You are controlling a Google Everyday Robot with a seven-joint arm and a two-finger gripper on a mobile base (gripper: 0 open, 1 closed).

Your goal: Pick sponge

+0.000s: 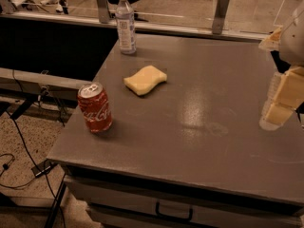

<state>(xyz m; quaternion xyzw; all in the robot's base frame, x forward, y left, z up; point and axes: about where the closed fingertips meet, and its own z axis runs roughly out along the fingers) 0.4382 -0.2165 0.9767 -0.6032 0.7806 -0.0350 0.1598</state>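
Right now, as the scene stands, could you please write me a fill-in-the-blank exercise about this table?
1. The soda can on the table is ____ in colour.
2. The water bottle stands ____ near the table's far edge.
3. The gripper hangs at the picture's ____ edge, apart from the sponge.
Missing words: red; upright; right.

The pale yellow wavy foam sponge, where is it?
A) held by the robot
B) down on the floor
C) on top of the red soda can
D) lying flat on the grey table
D: the pale yellow wavy foam sponge lies flat on the grey table, apart from the red soda can, while the robot's gripper is far off at the right edge.
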